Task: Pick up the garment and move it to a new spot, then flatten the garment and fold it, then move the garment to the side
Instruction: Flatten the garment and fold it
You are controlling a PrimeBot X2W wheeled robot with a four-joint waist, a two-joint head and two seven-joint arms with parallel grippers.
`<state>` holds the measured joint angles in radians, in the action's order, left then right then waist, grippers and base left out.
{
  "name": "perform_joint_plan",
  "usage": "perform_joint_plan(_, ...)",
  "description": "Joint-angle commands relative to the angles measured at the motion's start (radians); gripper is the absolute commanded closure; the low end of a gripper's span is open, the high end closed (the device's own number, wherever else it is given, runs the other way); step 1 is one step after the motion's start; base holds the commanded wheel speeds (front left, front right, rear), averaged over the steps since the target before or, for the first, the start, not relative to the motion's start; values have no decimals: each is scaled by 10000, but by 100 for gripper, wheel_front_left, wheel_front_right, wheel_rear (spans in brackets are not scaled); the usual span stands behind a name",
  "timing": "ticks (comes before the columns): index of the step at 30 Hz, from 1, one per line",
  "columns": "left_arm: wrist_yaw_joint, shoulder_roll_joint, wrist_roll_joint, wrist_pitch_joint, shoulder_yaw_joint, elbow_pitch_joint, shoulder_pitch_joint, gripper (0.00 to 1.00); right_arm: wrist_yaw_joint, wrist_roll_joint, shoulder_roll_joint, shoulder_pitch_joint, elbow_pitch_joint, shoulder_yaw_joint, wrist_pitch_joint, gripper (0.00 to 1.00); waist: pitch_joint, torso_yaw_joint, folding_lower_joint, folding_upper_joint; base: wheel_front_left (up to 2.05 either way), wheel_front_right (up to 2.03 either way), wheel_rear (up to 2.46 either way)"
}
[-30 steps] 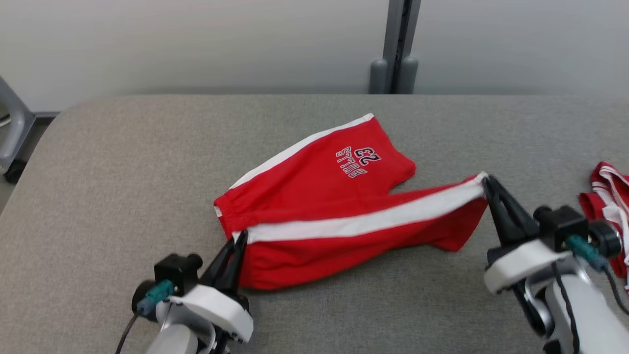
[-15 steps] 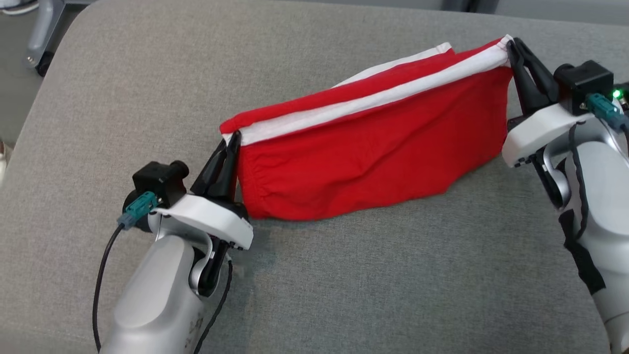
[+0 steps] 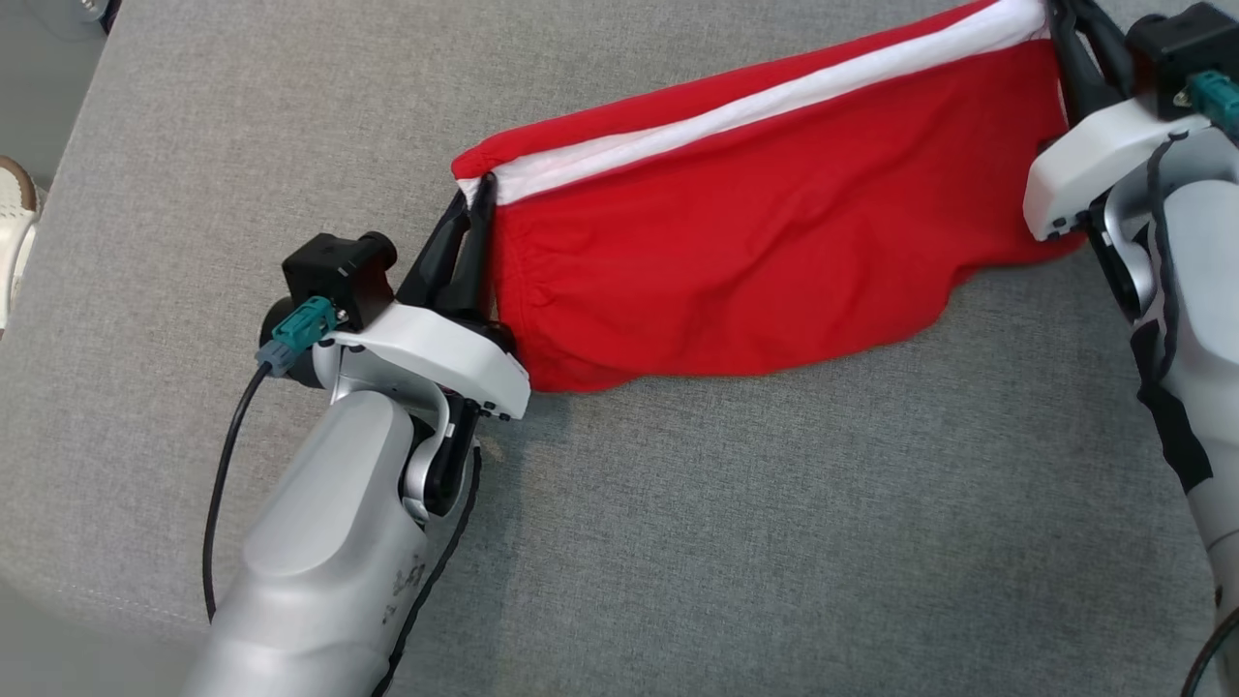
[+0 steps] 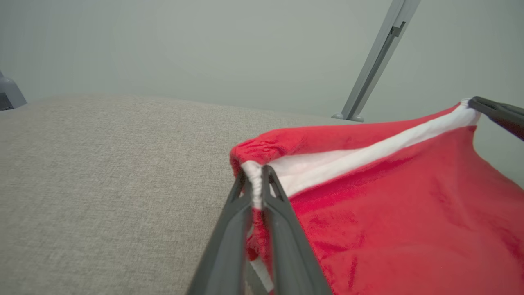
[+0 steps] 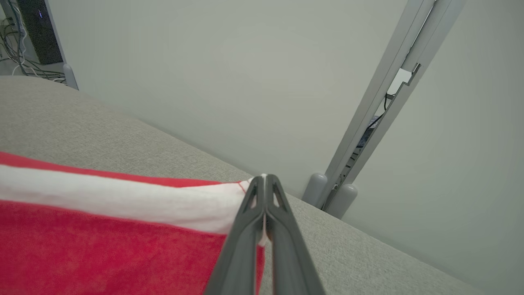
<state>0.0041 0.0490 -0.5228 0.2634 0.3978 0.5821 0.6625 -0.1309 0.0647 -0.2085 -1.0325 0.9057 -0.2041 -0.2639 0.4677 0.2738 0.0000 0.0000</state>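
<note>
Left gripper (image 3: 473,196): jaws pressed together, pinching the garment (image 3: 755,261) at the gathered waistband (image 4: 256,185), right where the white stripe (image 3: 774,102) ends. In my left wrist view the white elastic edge sits squeezed between the two fingers, with red cloth bunched just past the tips and falling away to the right of them. Right gripper (image 5: 264,178): jaws also pressed together, pinching the other end of the same stripe at the far corner of the garment; only a thin sliver of white cloth shows between the fingertips. The garment spans from one gripper to the other, stripe pulled into a nearly straight line along the top edge, red panel hanging below it with soft wrinkles and a curved lower hem. The hem lies close to the grey surface (image 3: 678,532) between and below my grippers; I cannot tell whether it touches or hangs just clear. Both grippers sit above the surface, well apart, with the left one lower in the head view and the right one up at the top corner. Past the right gripper's tips: a grey post (image 5: 380,102) against a pale wall (image 5: 204,61). Off the surface edge, out beyond my left forearm, a pale shoe (image 3: 15,227) is partly in view. Cable runs from the left wrist camera down along the forearm.
</note>
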Motion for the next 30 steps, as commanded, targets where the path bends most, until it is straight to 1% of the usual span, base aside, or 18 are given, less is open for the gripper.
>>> perform_joint_plan(1, 25, 38, -132, 10, 62, 15, 153, 18, 4, 12, 3, -175, 10, 124, 1, 85, 27, 3, 0, 0, 0, 0, 0)
perform_joint_plan(2, 43, 39, -120, 10, 105, 13, 158, 0, 4, -3, 47, -182, -34, 284, 1, 0, 43, -8, 0, 0, 0, 0, 0)
perform_joint_plan(5, 171, 45, 11, 10, 42, -44, 83, 0, 4, -71, 230, -104, -349, 554, 3, 0, 55, -82, 0, 0, 0, 0, 0)
perform_joint_plan(9, 383, 48, 292, 10, -271, -157, -320, 0, 4, -360, 295, 344, -974, 654, 3, 0, -56, -266, 0, 0, 0, 0, 0)
perform_joint_plan(11, 455, 45, 445, 10, -455, -278, -573, 0, 4, -704, 299, 686, -1339, 668, 1, 0, -154, -353, 0, 0, 0, 0, 0)
perform_joint_plan(15, 540, 45, 843, 10, -748, -512, -1133, 0, 4, -1531, 189, 1530, -1577, 482, 1, 0, -358, -525, 0, 0, 0, 0, 0)
perform_joint_plan(18, 595, 39, 1021, 10, -941, -727, -1571, 0, 4, -2092, 144, 2117, -1337, 137, 1, 0, -487, -604, 0, 0, 0, 0, 0)
perform_joint_plan(21, 575, 45, 1112, 10, -1027, -850, -1896, 0, 4, -2645, 136, 2470, -799, -297, 0, 0, -621, -620, 0, 0, 0, 0, 0)
perform_joint_plan(25, 530, 43, 1061, 10, -1045, -935, -2153, 0, 4, -3384, 203, 2416, 153, -954, 268, 0, -720, -559, 0, 0, 0, 0, 0)
perform_joint_plan(27, 543, 40, 1114, 10, -1013, -966, -2213, 0, 3, -3593, 198, 2262, 511, -1229, 475, 0, -723, -515, 0, 0, 0, 0, 0)
perform_joint_plan(30, 550, 42, 1086, 10, -1033, -991, -2244, 0, 3, -4056, 361, 2099, 947, -1617, 832, 0, -723, -455, 0, 0, 0, 0, 0)
